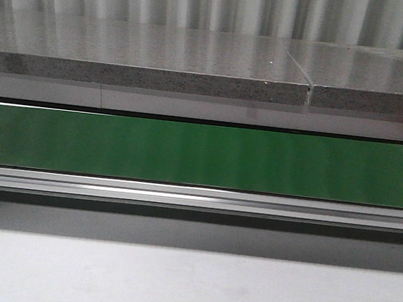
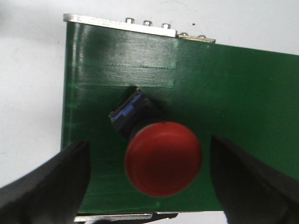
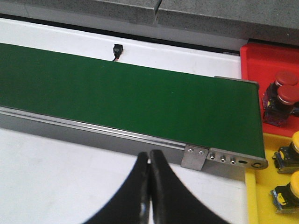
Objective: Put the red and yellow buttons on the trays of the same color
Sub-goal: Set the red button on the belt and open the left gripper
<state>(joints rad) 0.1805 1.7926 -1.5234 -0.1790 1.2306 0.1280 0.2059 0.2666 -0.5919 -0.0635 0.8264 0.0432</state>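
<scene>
I was at the pick-up step for a red button [image 2: 161, 156], with my left end effector [image 2: 149, 182] hanging over the green conveyor belt [image 2: 233, 93] near its end. Its two fingers [image 2: 46, 186] were spread wide, one on each side of the button's red cap, and neither touched it. The button lay tipped on the belt, its dark body with a blue band pointing away from the cap. I judged the next move called for lowering a little and closing on the cap squarely, since the round, tilted shape could roll or slip out of a loose pinch.

My right end effector [image 3: 149, 186] was pressed together and held nothing, hovering over the white counter [image 3: 56, 177] just beside the near rail of the belt. Past the belt's right end sat the red tray [image 3: 261, 56] with red buttons [image 3: 282, 91] already in it, and nearer, the yellow tray [image 3: 261, 205] holding yellow buttons [image 3: 287, 189]. The red tray was where I judged this button should go.

In the front view the belt ran bare across the scene, with neither arm visible.
</scene>
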